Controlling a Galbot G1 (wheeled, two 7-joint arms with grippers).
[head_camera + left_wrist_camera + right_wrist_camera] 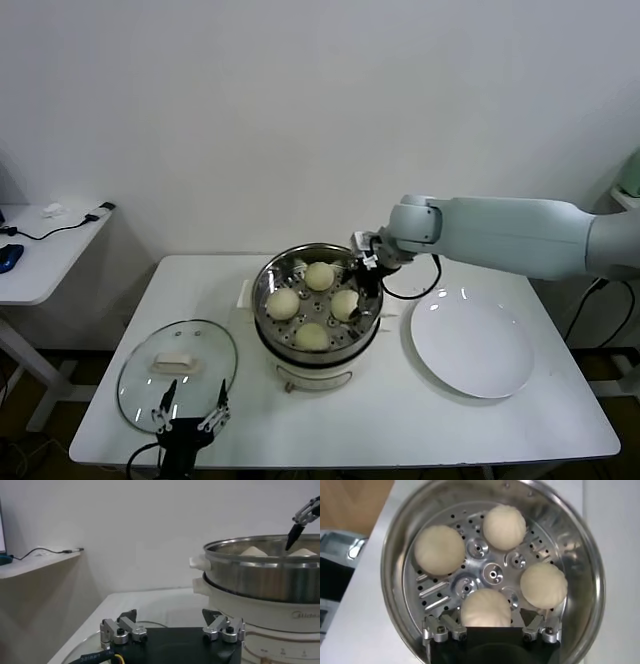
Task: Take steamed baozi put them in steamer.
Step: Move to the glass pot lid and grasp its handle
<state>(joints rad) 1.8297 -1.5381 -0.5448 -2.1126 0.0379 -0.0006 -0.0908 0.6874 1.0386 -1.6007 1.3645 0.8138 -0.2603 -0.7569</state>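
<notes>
**Four baozi on the steamer tray, right gripper spread above one of them**

The steamer [316, 335] stands near the middle of the white counter [400, 420], its shiny steel pot on a white base. All four steamed baozi [318, 275] lie on the perforated tray inside, set in a ring around the tray's centre and apart from one another. In the right wrist view each bun [440, 549] sits clear of the pot wall, with the holed metal bare between them.

The right gripper [366, 268] reaches in from the robot's right, over the pot's rim on that side. Its fingers [440, 630] stand spread, one to each side of the nearest baozi [485, 607], and hold nothing; that bun rests on the tray between and beneath them. From the left wrist view one dark fingertip [291, 539] of this gripper hangs just above the pot's rim.

The left gripper [190, 412] waits at the near edge of the counter, well above the glass lid [178, 372] with its white handle, which lies flat to the left of the steamer. Its fingers [120, 629] are spread wide and empty.

A flat white plate [470, 342] lies bare on the counter to the right of the steamer, near it but not touching
</notes>
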